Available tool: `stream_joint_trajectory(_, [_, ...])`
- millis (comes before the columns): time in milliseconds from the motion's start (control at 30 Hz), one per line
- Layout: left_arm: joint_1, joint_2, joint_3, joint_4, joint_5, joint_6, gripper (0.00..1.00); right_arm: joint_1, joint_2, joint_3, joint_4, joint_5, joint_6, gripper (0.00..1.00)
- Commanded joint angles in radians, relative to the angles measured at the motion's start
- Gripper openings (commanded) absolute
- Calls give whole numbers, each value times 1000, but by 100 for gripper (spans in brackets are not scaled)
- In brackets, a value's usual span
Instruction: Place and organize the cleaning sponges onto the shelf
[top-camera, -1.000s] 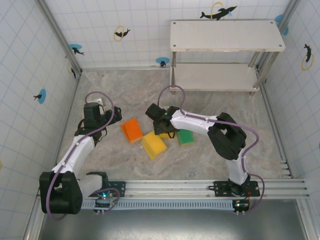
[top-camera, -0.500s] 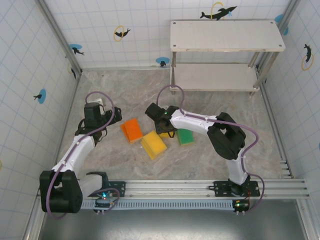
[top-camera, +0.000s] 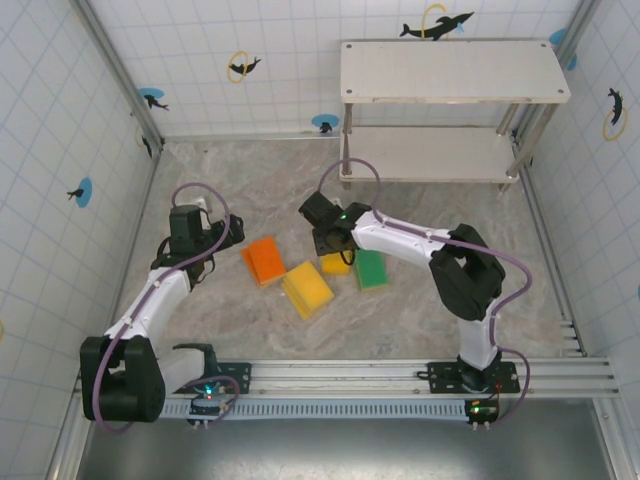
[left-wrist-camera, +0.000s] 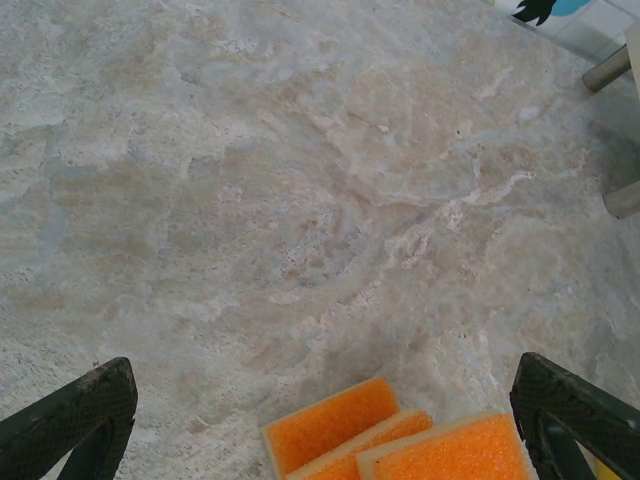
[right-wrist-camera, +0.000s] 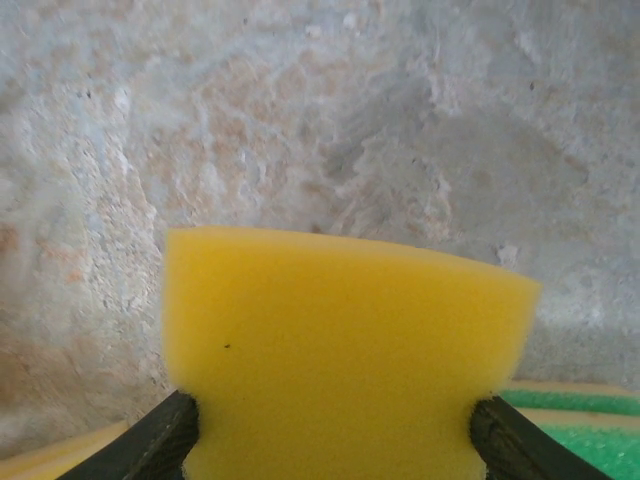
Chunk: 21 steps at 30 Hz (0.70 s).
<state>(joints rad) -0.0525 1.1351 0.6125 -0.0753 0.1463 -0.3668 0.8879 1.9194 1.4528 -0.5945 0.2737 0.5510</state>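
From above, the right gripper (top-camera: 335, 248) has shifted back toward the shelf (top-camera: 455, 72), clamped on a yellow sponge (top-camera: 335, 264) just beside the green sponge (top-camera: 371, 268).

Left wrist: the left gripper (left-wrist-camera: 320, 375) stays spread wide above the orange sponges (left-wrist-camera: 335, 435).

Right wrist: both fingers (right-wrist-camera: 150, 450) pinch the yellow sponge.

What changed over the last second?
The right gripper closed on the yellow sponge, and its wrist shifted slightly toward the shelf. The left gripper stayed open and in place. The orange sponge and green sponge did not move.
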Motion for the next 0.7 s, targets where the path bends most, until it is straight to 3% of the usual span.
stream_joint_trajectory(0, [-5, 2, 29, -18, 3, 11, 98, -62, -83, -49, 43, -42, -51, 56])
stream_joint_trajectory(367, [-4, -5, 33, -20, 4, 10, 98, -313, -237, -197, 55, -110, -214, 56])
stream_joint_trajectory(533, [-5, -4, 40, -34, 6, 13, 98, -396, -262, -184, 28, -109, -373, 57])
stream_joint_trajectory(667, [-5, -28, 34, -45, -2, 9, 98, -458, -259, -166, -13, -134, -415, 57])
